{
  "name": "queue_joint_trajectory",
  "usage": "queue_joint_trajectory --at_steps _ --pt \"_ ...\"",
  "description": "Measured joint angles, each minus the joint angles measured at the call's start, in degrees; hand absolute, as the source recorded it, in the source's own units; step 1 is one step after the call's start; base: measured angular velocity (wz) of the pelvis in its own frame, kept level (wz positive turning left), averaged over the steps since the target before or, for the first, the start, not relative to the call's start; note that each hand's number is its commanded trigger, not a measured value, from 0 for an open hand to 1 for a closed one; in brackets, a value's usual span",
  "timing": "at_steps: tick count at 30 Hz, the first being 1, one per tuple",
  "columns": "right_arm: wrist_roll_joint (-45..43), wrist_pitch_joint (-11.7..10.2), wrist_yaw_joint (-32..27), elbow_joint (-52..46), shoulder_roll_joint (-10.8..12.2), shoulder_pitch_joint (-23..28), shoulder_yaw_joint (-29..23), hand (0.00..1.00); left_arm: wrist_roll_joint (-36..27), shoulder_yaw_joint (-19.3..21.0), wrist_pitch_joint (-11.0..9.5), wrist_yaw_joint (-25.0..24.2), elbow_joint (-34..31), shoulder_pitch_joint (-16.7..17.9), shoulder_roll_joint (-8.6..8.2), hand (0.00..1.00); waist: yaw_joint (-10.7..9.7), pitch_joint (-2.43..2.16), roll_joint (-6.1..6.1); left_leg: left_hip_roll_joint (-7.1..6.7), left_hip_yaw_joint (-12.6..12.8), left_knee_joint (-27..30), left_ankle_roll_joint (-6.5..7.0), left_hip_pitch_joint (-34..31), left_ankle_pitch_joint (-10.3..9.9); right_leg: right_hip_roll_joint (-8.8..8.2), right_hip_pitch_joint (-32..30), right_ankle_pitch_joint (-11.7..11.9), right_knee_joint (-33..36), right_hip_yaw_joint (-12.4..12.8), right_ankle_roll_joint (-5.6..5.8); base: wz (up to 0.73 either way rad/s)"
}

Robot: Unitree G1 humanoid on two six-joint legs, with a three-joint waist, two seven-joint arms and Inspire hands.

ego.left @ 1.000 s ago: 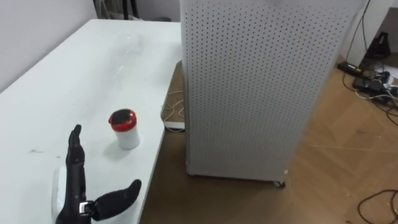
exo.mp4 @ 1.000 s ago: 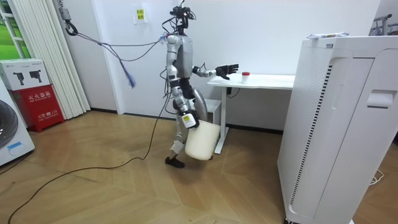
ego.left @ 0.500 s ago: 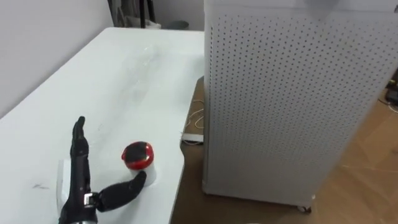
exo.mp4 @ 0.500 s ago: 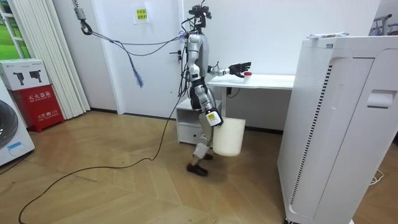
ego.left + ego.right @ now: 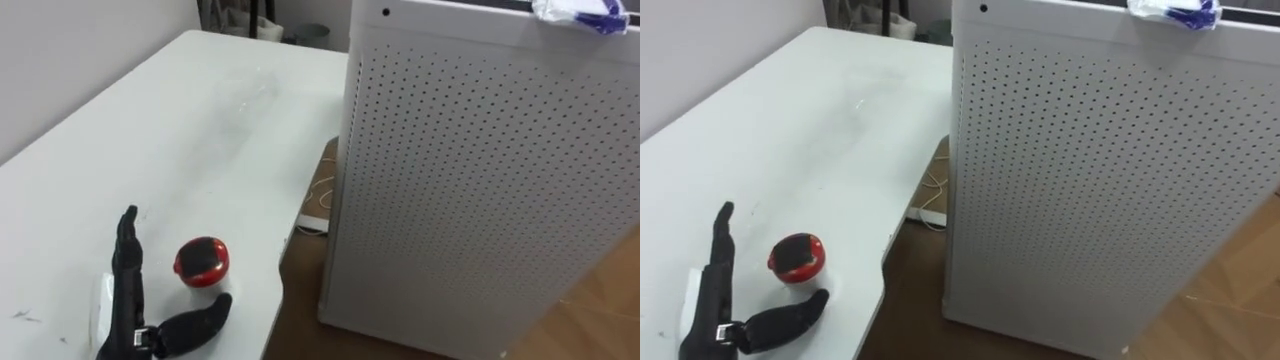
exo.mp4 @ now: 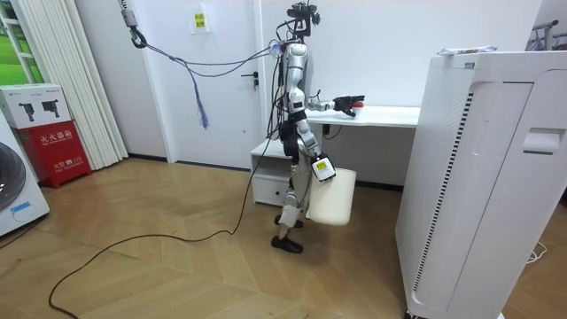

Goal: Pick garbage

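Observation:
A small white cup with a red lid (image 5: 202, 262) stands upright near the front edge of the white table (image 5: 200, 110). My left hand (image 5: 128, 300) lies open just left of it, fingers straight and pointing away from me, thumb spread out below the cup. The cup sits in the gap between thumb and fingers; I cannot tell whether they touch. The right eye view has the same hand (image 5: 712, 300) and cup (image 5: 797, 258). In the room view I stand at the table's end, left hand (image 6: 347, 103) reaching over it, a white bin (image 6: 333, 197) hanging from my right hand (image 6: 321, 167) beside my legs.
A tall white perforated cabinet (image 5: 470, 180) stands close to the table's right side, with a crumpled plastic wrapper (image 5: 580, 12) on top. White cables (image 5: 318, 195) lie on the wooden floor in the gap between them. A low drawer unit (image 6: 270, 173) sits under the table.
I have walked up to the table with the bin. My left hand has come alongside the cup, which now stands between thumb and fingers. The view has shifted with my steps.

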Motion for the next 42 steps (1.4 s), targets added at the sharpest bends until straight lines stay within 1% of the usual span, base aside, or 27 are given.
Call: queue_joint_trajectory --at_steps 3,4,8,12,15,16,17,21,23,25,27,29,30,31,32,33,34,35,36,37,38,39,40,41,42 --pt "-1.02 -0.03 1.15 0.07 0.07 -0.17 0.00 1.00 0.02 -0.37 0.00 -0.64 0.00 -0.11 0.14 0.00 -0.92 0.06 -0.10 -0.03 -0.47 -1.51 -0.12 1.04 0.08 0.08 1.10 0.15 -1.42 -0.43 0.16 0.05" --pt "-1.73 -0.03 1.40 0.07 0.11 -0.27 0.01 1.00 0.02 -0.44 0.00 -1.08 0.00 -0.33 0.16 0.00 -0.95 0.18 -0.23 -0.02 -0.53 -2.01 -0.14 1.47 0.09 0.12 1.42 0.16 -1.67 -0.47 0.17 0.08" --pt "-1.98 -0.17 1.74 0.05 0.21 -0.33 0.16 1.00 0.01 -1.20 -0.02 -1.91 0.00 -0.52 0.23 0.00 -1.10 0.28 -0.47 -0.05 -0.63 -2.05 -0.14 1.79 0.09 0.27 2.62 0.50 -3.34 -0.82 0.40 0.04" --pt "-1.92 -0.60 1.64 0.06 0.26 -0.27 0.80 1.00 -0.02 -2.88 -0.02 -2.46 0.00 -0.51 0.46 0.00 -1.14 0.51 -0.73 -0.06 -0.78 -2.09 -0.14 1.92 0.09 0.38 3.33 0.64 -4.51 -1.00 0.42 0.01" --pt "-1.92 -0.92 1.62 0.05 0.28 -0.28 0.82 1.00 -0.02 -2.92 -0.03 -3.23 0.00 -0.52 0.48 0.00 -1.20 0.58 -0.85 0.01 -0.78 -2.10 -0.14 2.06 0.09 0.49 3.54 0.65 -4.60 -0.96 0.40 0.00" --pt "-1.92 -1.05 1.63 0.06 0.28 -0.27 0.82 1.00 -0.02 -2.92 -0.03 -3.51 0.00 -0.52 0.49 0.55 -1.26 0.58 -0.85 0.02 -0.78 -2.10 -0.14 2.06 0.09 0.52 3.64 0.65 -4.74 -0.95 0.40 0.03" --pt "-1.87 -1.22 1.64 0.07 0.29 -0.24 0.83 1.00 -0.06 -2.93 -0.03 -3.64 0.00 -0.52 0.49 1.00 -1.34 0.58 -0.86 0.01 -0.74 -2.13 -0.14 2.10 0.09 0.54 3.88 0.67 -5.20 -0.91 0.38 0.00" --pt "-1.74 -1.32 1.64 0.06 0.31 -0.14 0.86 1.00 -1.21 -2.96 -0.03 -4.40 0.00 -0.54 0.49 1.00 -1.37 0.59 -0.87 0.08 -0.60 -2.60 -0.14 2.63 0.09 0.61 4.28 0.68 -5.47 -0.75 0.37 -0.01" --pt "-1.77 -1.32 1.65 0.06 0.32 -0.17 0.86 1.00 -1.19 -3.01 -0.03 -4.73 0.00 -0.56 0.47 1.00 -1.69 0.59 -0.85 0.10 -0.56 -2.67 -0.14 2.67 0.09 0.63 4.27 0.68 -5.50 -0.67 0.37 0.00" --pt "-1.75 -1.33 1.67 0.00 0.36 -0.18 0.91 1.00 -1.32 -3.07 -0.02 -4.90 0.00 -0.56 0.49 1.00 -2.36 0.55 -0.73 0.08 -0.54 -2.69 -0.14 3.10 0.09 0.69 4.38 0.68 -5.33 0.51 0.36 -0.03" --pt "-1.75 -1.33 1.66 -0.02 0.36 -0.07 1.45 1.00 -2.41 -3.67 0.00 -5.06 0.01 -0.56 0.61 1.00 -2.57 0.56 -0.72 0.01 -0.53 -2.63 -0.14 3.95 0.09 0.68 5.13 0.69 -5.45 0.90 0.35 -0.18" --pt "-1.78 -1.33 1.67 -0.39 0.38 0.20 1.78 1.00 -3.50 -4.04 0.05 -5.82 0.02 -0.53 0.63 1.00 -3.29 0.54 -0.73 -0.10 -0.14 -2.63 -0.14 4.50 0.09 0.30 6.33 0.88 -6.39 1.86 0.28 -0.11" --pt "-1.94 -1.33 1.70 -0.62 0.37 0.28 1.77 1.00 -3.84 -4.05 0.05 -6.25 0.02 -0.52 0.65 1.00 -4.11 0.47 -0.63 -0.08 0.17 -2.76 -0.14 4.63 0.09 0.32 6.56 0.90 -6.50 2.33 0.30 0.05" --pt "-2.00 -1.33 1.69 -0.71 0.36 0.31 1.71 1.00 -3.99 -4.18 0.05 -6.30 0.01 -0.60 0.64 1.00 -4.63 0.19 -0.29 0.00 0.32 -3.06 -0.15 5.09 0.10 0.48 6.42 0.90 -6.26 2.34 0.30 -0.03" --pt "-2.00 -1.32 1.63 -0.70 0.31 0.31 1.67 1.00 -3.99 -4.34 0.35 -6.36 0.04 -0.63 0.66 1.00 -5.12 0.32 0.14 0.17 -0.53 -3.72 -0.33 6.08 0.28 0.92 5.44 0.83 -4.70 2.09 0.25 -0.14" --pt "-1.97 -1.34 1.64 -0.71 0.29 0.33 1.67 1.00 -4.11 -4.41 0.58 -6.50 0.11 -0.51 0.70 1.00 -5.05 0.34 0.54 0.45 -1.64 -4.13 -0.38 6.70 0.32 1.24 4.52 0.53 -3.17 2.04 0.03 -0.49" --pt "-2.01 -1.31 1.67 -1.01 0.50 0.16 1.74 1.00 -4.88 -4.34 0.60 -6.91 0.43 -0.50 0.80 1.00 -4.68 0.28 1.11 1.21 -5.20 -5.04 -0.38 7.65 0.32 3.19 2.78 -0.02 -3.72 2.68 -0.99 -0.59" --pt "-2.15 -1.24 1.68 -1.77 0.71 -0.02 1.79 1.00 -5.28 -3.82 0.57 -6.87 0.50 -0.63 0.96 1.00 -4.54 0.37 0.84 1.33 -5.96 -4.88 -0.43 7.59 0.29 4.38 1.81 1.46 -6.77 3.42 -2.18 -0.56" --pt "-2.58 -1.31 1.75 -3.64 0.37 0.55 1.91 1.00 -6.58 -2.26 0.40 -6.78 1.43 -0.84 0.97 1.00 -5.14 0.26 1.33 1.93 -5.12 -3.08 -1.99 6.53 -0.14 4.87 2.73 6.18 -8.70 3.23 -3.30 -0.05" --pt "-2.31 -1.32 1.62 -4.04 0.58 1.00 1.97 1.00 -8.21 -1.86 0.55 -7.39 2.37 -1.51 1.50 1.00 -6.28 0.51 0.31 1.94 -1.51 -2.39 -4.16 4.98 -0.24 3.88 3.91 6.42 -9.11 4.81 -3.22 0.28" --pt "-1.80 -1.22 1.55 -3.84 0.54 1.03 1.90 1.00 -9.10 -2.26 0.88 -8.06 2.69 -2.08 1.51 1.00 -6.52 0.68 -0.21 1.98 -0.27 -3.08 -4.45 3.85 -0.03 3.47 4.19 6.41 -9.16 6.14 -3.21 0.52" --pt "-0.88 -0.90 1.05 -3.69 0.58 0.95 1.44 1.00 -9.99 -3.81 1.03 -8.89 3.02 -3.19 1.46 1.00 -5.93 1.03 -1.15 2.02 1.34 -5.79 -4.86 0.66 1.38 2.79 4.18 6.19 -9.12 9.18 -2.84 0.39" --pt "-0.55 -0.58 0.72 -3.59 0.93 0.82 0.71 1.00 -9.92 -5.12 0.94 -9.39 2.93 -3.64 1.43 1.00 -5.29 0.82 -1.54 2.36 3.42 -5.83 -2.75 -1.92 5.77 2.09 4.12 4.91 -8.66 10.09 -1.04 0.20" --pt "-0.53 -0.40 0.85 -3.44 0.90 0.81 0.70 1.00 -10.05 -5.61 0.93 -9.49 2.90 -3.42 1.15 1.00 -4.60 0.53 -1.69 2.23 3.85 -5.63 -2.57 -1.50 5.86 1.95 4.04 4.58 -8.35 9.91 -0.66 0.03" --pt "-0.46 -0.34 1.18 -3.43 0.89 0.77 0.71 1.00 -10.24 -6.56 0.99 -9.68 2.89 -3.50 0.97 1.00 -3.86 0.49 -1.79 2.06 4.04 -5.68 -2.55 -0.68 5.87 1.81 4.19 4.57 -8.06 8.76 -0.55 -0.11"
